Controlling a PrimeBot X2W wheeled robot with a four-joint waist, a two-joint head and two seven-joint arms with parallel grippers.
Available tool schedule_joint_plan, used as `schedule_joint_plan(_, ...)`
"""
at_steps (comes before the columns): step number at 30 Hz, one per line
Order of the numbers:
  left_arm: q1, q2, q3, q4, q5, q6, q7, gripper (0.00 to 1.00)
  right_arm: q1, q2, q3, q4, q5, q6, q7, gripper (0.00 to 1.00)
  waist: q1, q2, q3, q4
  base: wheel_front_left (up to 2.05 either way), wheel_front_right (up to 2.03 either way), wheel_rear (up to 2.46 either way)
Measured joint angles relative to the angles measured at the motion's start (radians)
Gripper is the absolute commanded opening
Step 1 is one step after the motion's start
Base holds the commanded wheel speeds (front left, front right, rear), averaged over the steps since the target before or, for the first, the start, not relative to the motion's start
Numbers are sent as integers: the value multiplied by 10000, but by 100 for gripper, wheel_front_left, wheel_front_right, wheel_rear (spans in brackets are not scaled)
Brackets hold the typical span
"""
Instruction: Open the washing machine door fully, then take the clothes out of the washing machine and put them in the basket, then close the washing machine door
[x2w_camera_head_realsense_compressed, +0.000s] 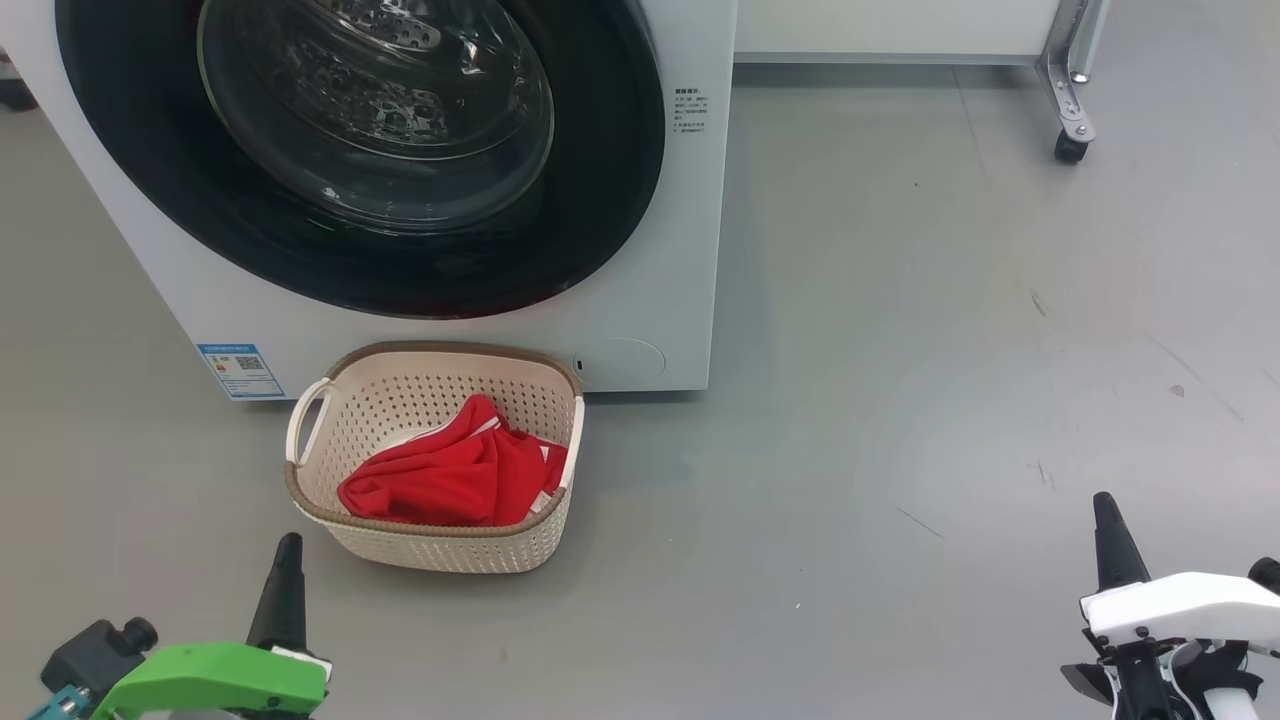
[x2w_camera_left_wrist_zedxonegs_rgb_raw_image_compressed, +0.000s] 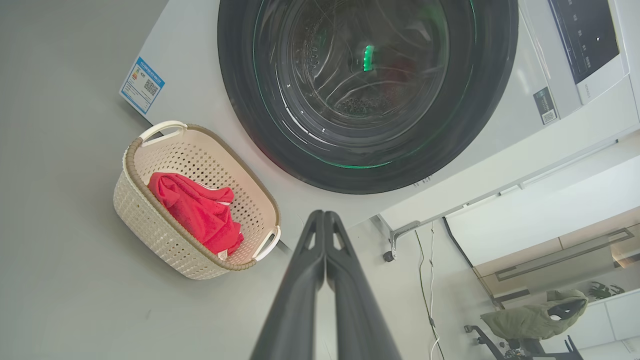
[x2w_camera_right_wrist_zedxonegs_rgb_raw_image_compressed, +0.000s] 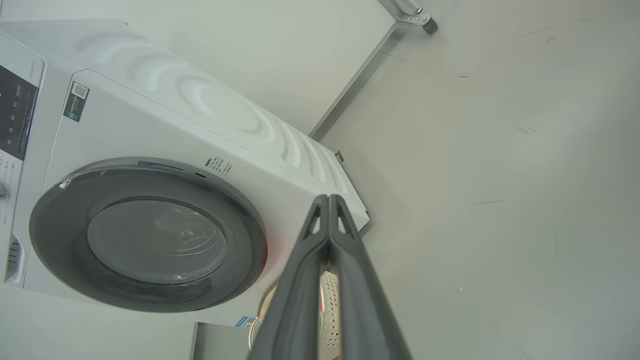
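- The clothes (x2w_camera_head_realsense_compressed: 455, 475), bright red with white stripes, are seen bunched in the basket (x2w_camera_head_realsense_compressed: 450, 552), heaped toward its right and near side.
- The basket, cream and perforated with a brown rim band, is set upright on the grey floor (x2w_camera_head_realsense_compressed: 900, 400), just in front of the washing machine (x2w_camera_head_realsense_compressed: 665, 260) and below the left part of its front.
- One loop handle (x2w_camera_head_realsense_compressed: 305, 420) is shown at the basket's left end.
- The washing machine door (x2w_camera_head_realsense_compressed: 380, 120) is seen shut, its glossy black ring lying flush against the white front.
- Through the bulging glass the perforated steel drum can be made out; whether any fabric lies inside cannot be told.
- A small blue label (x2w_camera_head_realsense_compressed: 240, 370) is fixed low on the machine's front, just left of the basket.
- The left gripper (x2w_camera_head_realsense_compressed: 288, 550) is held low and near, just left of the basket's near edge and apart from it; its two dark fingers are pressed together with nothing between them.
- The right gripper (x2w_camera_head_realsense_compressed: 1105, 510) is held at the near right, well apart from basket and machine; its fingers are likewise closed together on nothing.
- A metal leg on a black castor (x2w_camera_head_realsense_compressed: 1072, 140) is seen on the floor at the far right, well apart from the machine.
- In the left wrist view a dark control panel (x2w_camera_left_wrist_zedxonegs_rgb_raw_image_compressed: 585, 40) is shown on the machine above the door.
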Motion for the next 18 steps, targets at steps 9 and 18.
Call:
schedule_joint_plan(9, -126, 33, 176, 19, -1066, 0, 274, 0, -211, 90, -240, 199, 988, 205, 236, 0, 0, 0, 0, -99, 0, 0, 0)
schedule_joint_plan(18, -174, 77, 387, 54, -2011, 0, 571, 0, -398, 207, -476, 391, 2013, 414, 554, 0, 0, 0, 1, -197, 0, 0, 0)
